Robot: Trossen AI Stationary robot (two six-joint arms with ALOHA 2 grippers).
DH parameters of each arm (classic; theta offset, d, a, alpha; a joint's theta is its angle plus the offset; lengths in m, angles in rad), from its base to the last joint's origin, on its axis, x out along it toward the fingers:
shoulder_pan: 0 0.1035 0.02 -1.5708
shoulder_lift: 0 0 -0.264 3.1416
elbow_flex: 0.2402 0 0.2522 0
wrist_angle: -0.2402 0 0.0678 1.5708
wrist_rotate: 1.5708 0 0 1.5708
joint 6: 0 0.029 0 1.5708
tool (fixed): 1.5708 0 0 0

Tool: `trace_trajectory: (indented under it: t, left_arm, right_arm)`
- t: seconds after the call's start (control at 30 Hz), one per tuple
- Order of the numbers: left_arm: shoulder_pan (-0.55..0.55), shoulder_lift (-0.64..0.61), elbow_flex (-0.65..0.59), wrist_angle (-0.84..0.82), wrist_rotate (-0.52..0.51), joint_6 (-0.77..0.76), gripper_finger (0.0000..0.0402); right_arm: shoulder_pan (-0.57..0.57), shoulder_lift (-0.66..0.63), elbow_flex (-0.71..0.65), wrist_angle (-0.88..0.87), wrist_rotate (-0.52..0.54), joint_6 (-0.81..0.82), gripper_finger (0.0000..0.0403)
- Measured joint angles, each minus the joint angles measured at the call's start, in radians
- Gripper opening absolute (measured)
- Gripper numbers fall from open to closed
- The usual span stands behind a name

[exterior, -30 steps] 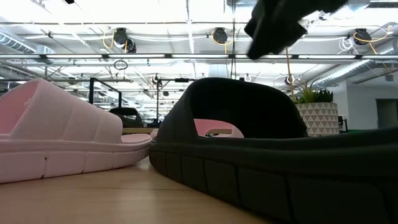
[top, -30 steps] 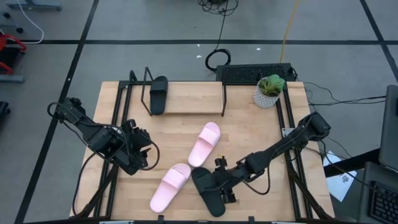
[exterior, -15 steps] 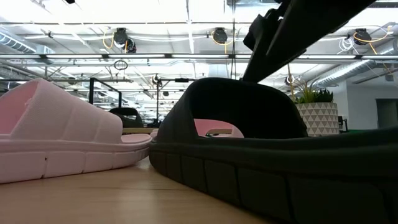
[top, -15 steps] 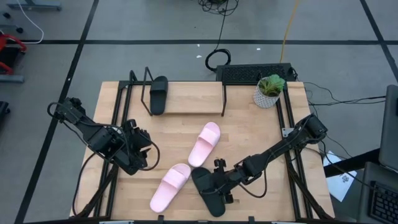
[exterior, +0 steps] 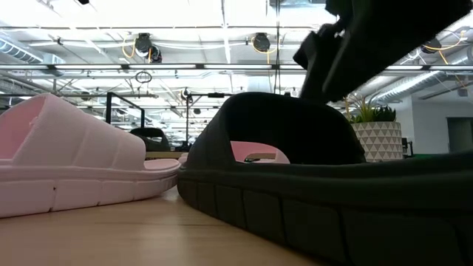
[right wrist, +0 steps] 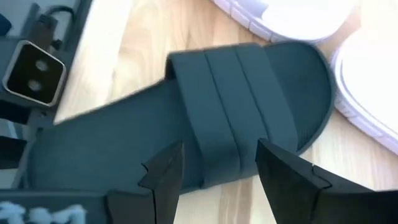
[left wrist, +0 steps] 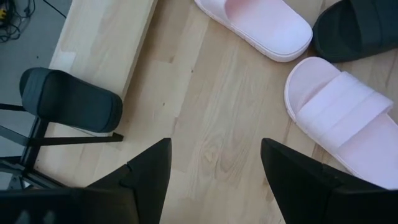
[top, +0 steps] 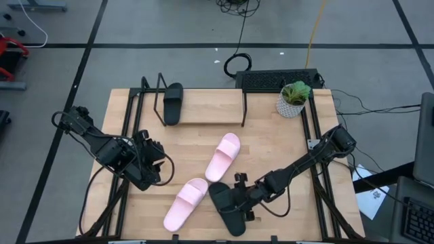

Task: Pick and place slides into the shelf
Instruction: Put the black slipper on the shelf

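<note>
Four slides were in view: two black and two pale pink. One black slide (top: 228, 208) lay flat on the table (top: 271, 135) at the near edge, well away from the shelf (top: 203, 107), and the right gripper (top: 242, 198) hung directly over its strap, jaws spread and grasping nothing; in the right wrist view the two dark fingers (right wrist: 163, 174) stood on either side of the strap of that black slide (right wrist: 230, 143), not visibly closed on it. Two pink slides lay beside it: one pink slide (top: 185, 202) just to the side away from the right arm, the other pink slide (top: 223, 156) between the black slide and the shelf. The second black slide (top: 173, 103) sat on the shelf, at the end nearer the left arm, and was the only slide on the board. One left gripper (top: 154, 165) waited over the table in front of that end of the shelf, released, with nothing between its fingers (left wrist: 143, 180). One potted plant (top: 293, 99) stood just beside the shelf's other end, and one keyboard (top: 277, 80) lay behind the plant.
</note>
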Motion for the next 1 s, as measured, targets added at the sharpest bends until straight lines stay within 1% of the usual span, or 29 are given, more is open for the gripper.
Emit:
trace_trajectory:
  t: [0.17, 0.43, 0.73, 0.93, 1.0]
  left_arm:
    - [0.000, 0.000, 0.000, 0.000, 0.000, 0.000, 0.0246]
    - [0.000, 0.000, 0.000, 0.000, -0.001, 0.001, 0.0246]
    - [0.000, 0.000, 0.000, 0.000, -0.002, 0.010, 0.0246]
    - [0.000, 0.000, 0.000, 0.000, -0.002, 0.010, 0.0246]
    - [0.000, 0.000, 0.000, 0.000, -0.003, 0.011, 0.0246]
  right_arm:
    - [0.000, 0.002, -0.005, 0.005, 0.015, 0.007, 0.0189]
    - [0.011, 0.070, -0.002, 0.050, 0.019, 0.052, 0.0189]
    - [0.019, 0.080, -0.003, 0.066, 0.088, 0.051, 0.0189]
    - [0.019, 0.080, -0.004, 0.065, 0.095, 0.050, 0.0189]
    - [0.023, 0.080, -0.004, 0.058, 0.126, 0.050, 0.0189]
